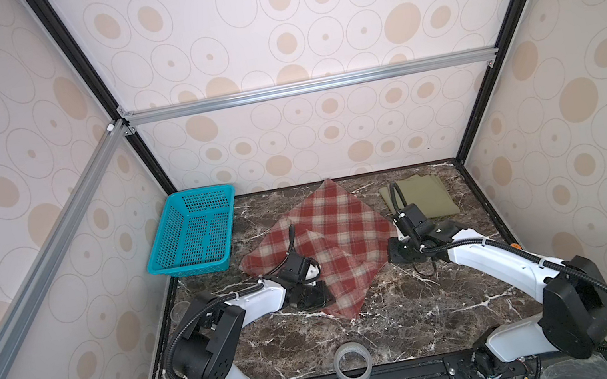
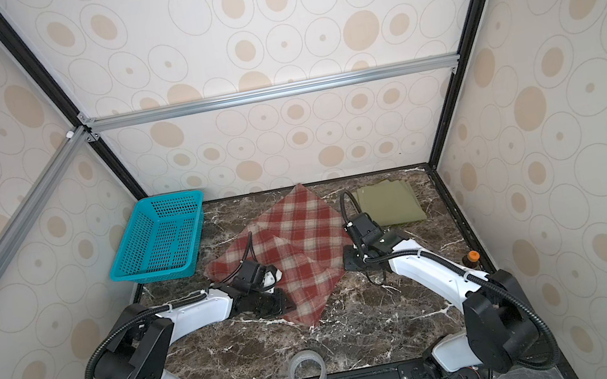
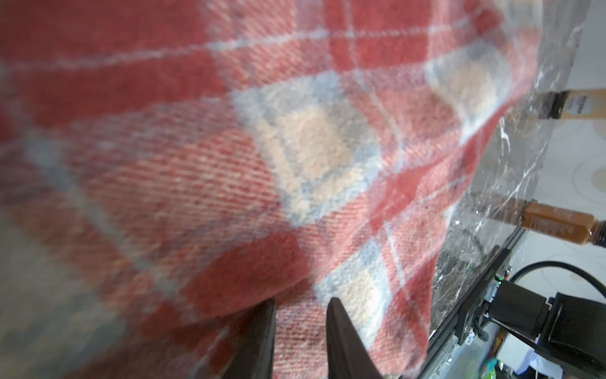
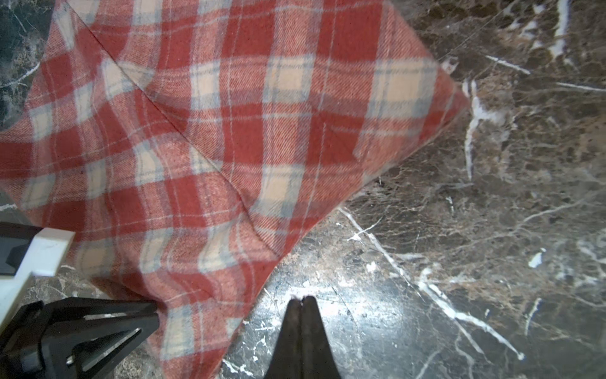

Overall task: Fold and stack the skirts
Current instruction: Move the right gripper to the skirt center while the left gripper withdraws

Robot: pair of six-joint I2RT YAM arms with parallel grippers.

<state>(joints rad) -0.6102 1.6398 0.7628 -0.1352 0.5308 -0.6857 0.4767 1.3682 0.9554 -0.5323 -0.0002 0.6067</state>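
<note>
Plaid skirt (image 1: 342, 226) lies mid-table on the marble tabletop (image 1: 420, 313), set diamond-wise, far corner near the back wall. In the right wrist view a diagonal layer edge crosses the plaid, so part of it lies doubled over.

Olive-green skirt (image 1: 425, 194) lies folded flat at the far right corner, apart from the plaid one. The skirts are not stacked.

Left gripper (image 3: 301, 302) sits at the plaid skirt's near-left edge. Its fingers (image 3: 341, 328) stand a little apart with plaid cloth showing in the gap. I cannot tell whether the cloth is pinched. The cloth wrinkles toward the fingertip in the right wrist view.

Right gripper (image 4: 303, 298) has its jaws pressed together and holds nothing. It is over bare marble, just beside the plaid skirt's right-hand edge and not touching it.

Teal mesh basket (image 1: 160, 245) is at the far left, flat on the tabletop near the wall. Clear tape roll (image 1: 352, 363) is at the near edge, centre.
</note>
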